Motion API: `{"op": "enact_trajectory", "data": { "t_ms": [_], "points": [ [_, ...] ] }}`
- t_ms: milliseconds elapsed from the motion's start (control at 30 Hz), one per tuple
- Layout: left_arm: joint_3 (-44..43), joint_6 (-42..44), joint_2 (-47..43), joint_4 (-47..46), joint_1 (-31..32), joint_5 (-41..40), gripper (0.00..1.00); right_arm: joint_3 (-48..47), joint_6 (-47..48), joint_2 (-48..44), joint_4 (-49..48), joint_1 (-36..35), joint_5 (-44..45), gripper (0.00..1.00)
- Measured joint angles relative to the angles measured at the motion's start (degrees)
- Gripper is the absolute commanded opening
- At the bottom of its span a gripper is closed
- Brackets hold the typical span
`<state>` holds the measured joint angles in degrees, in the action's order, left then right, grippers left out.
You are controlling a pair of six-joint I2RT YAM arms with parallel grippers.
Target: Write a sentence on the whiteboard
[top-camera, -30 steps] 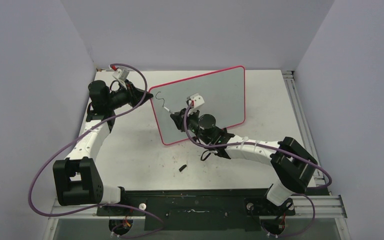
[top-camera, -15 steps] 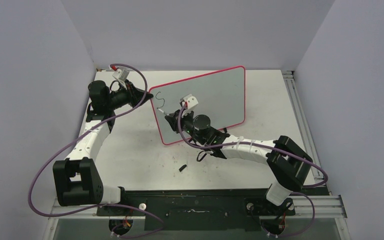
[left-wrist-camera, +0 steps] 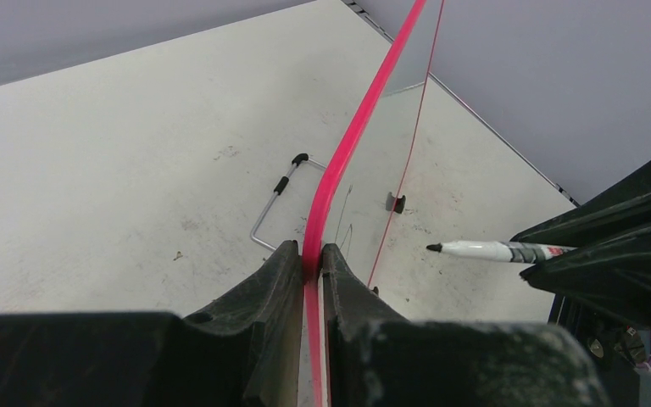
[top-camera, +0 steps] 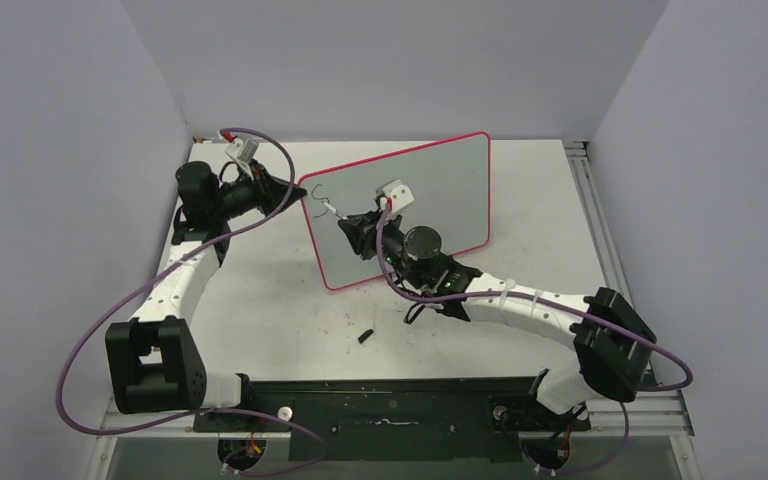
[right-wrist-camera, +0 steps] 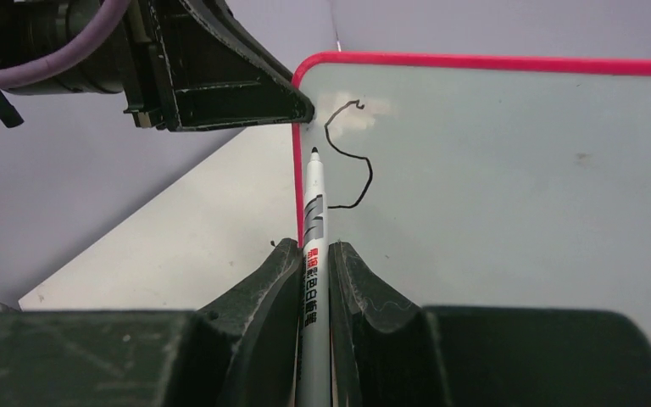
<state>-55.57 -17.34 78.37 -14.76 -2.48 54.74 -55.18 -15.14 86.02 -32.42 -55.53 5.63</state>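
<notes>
The whiteboard [top-camera: 440,185] stands on the white table [top-camera: 270,320] in the centre of the top view. Its long side runs from lower left to upper right, w/ a thin pink-red edge all around.

The left gripper [top-camera: 288,190] is at the board's upper left corner. In the left wrist view its two black fingers [left-wrist-camera: 275,280] are clenched on that pink edge, one on each side. A bent wire leg [left-wrist-camera: 273,208] w/ black ends shows on the table, just left of the edge.

The right gripper [top-camera: 345,222] is over the left part of the board. Its fingers are grasping a marker [right-wrist-camera: 313,212]: white barrel, grey-black marks, red print. In the right wrist view the black tip points up, toward the board's upper left corner. The tip is just beside a thin black curly line [right-wrist-camera: 358,165] drawn on the board near that corner. If the tip touches the face, I cannot tell.

A small black piece [top-camera: 365,335] lies on the table in the lower centre of the top view, below the board & apart from it.
</notes>
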Motion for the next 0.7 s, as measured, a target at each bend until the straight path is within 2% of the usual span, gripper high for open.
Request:
{"op": "enact_trajectory", "data": {
  "t_ms": [333,700],
  "points": [
    [0.37,0.28,-0.5,0.0,-0.04,0.0,0.0,1.75,0.42,-1.81,0.48,4.15,-0.42,0.05],
    [0.37,1.05,-0.5,0.04,-0.04,0.0,0.0,1.75,0.96,0.59,0.2,4.35,-1.22,0.05]
  ]
}}
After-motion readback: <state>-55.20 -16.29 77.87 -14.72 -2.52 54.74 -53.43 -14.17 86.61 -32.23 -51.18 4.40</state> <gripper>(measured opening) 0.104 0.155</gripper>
